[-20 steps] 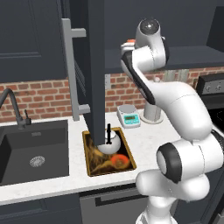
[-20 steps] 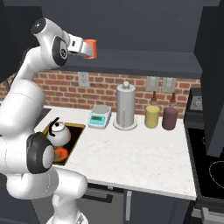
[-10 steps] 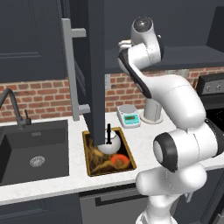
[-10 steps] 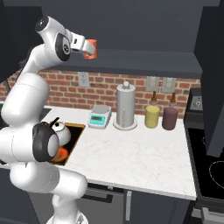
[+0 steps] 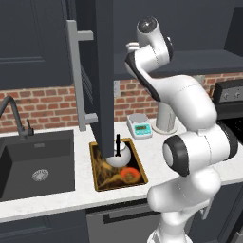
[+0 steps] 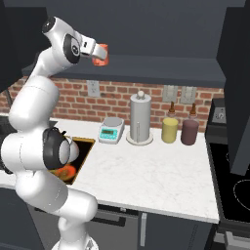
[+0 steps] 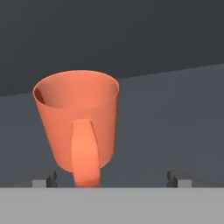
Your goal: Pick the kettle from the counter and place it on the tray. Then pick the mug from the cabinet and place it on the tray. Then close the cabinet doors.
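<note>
Left base view: the kettle (image 5: 117, 152) already sits on the tray (image 5: 101, 179), centre frame.

Right base view: the claw (image 6: 100, 53), upper left, reaches the mug (image 6: 101, 57) at cabinet height.

Hand view: mug (image 7: 78, 126) left of centre, handle facing the camera; fingertips (image 7: 176, 178) spread wide, pinching nothing yet.

1 kettle (image 5: 118, 153), 1 mug (image 7: 78, 122), 2 jars (image 6: 169, 130).

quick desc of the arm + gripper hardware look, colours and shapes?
Glossy white arm built of rounded tubular links, with dark grey bands and round caps at the joints. The gripper has two small dark fingertips. No cables or markings are visible.
</note>
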Controlling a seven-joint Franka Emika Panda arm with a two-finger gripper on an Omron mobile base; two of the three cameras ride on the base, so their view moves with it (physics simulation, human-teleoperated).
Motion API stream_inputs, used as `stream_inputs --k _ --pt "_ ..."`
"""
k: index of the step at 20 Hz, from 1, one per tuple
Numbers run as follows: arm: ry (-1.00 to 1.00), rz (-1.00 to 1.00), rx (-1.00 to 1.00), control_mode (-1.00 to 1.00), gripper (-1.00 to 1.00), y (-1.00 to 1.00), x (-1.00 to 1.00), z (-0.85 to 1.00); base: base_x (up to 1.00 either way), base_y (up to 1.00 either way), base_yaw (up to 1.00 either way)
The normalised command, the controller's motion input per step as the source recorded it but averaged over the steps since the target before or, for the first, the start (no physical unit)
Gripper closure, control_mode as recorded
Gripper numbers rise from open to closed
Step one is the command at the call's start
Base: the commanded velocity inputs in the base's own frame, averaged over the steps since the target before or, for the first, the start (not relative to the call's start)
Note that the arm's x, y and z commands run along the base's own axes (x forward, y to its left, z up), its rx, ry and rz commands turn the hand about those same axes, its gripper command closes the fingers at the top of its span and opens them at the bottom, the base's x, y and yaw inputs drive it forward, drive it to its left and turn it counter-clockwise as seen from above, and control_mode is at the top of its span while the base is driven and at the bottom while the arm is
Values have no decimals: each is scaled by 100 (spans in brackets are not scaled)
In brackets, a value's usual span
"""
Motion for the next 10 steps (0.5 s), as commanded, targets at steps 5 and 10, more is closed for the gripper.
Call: stream_inputs --k 5,10 --pt "0 -7 0 -100 -100 3 24 0 0 0 0" --pt "0 -5 0 -100 -100 11 22 0 0 0 0"
